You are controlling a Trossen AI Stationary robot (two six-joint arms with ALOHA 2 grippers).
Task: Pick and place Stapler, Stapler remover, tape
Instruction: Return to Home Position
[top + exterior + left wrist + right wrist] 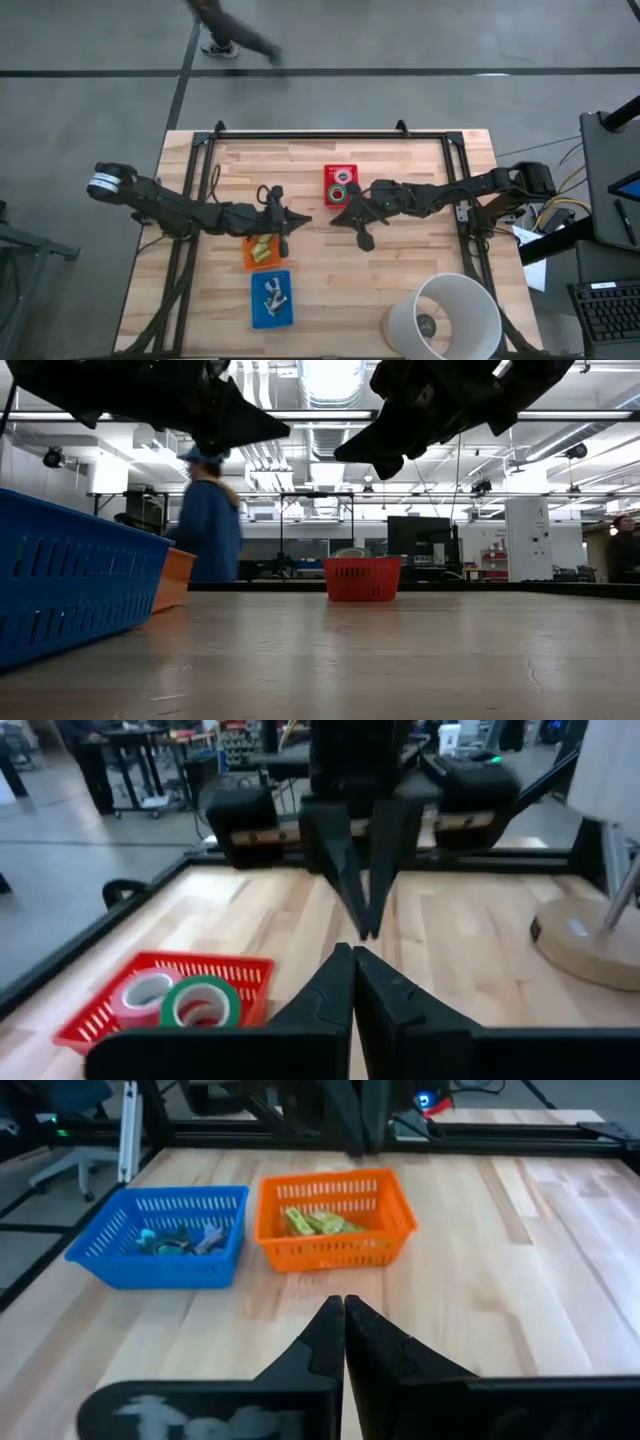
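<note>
The left pincer (353, 953) and the right pincer (343, 1302) hang above the middle of the pale wooden surface (400, 262), each pressed together. Small ring-shaped rolls of tape (200, 1004), one red, one green, lie in a red plastic mesh basket (215, 966) near the right pincer.

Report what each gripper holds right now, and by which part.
Nothing is held. The left gripper and the right gripper are both shut with nothing between their fingers, above the light wooden table.
</note>
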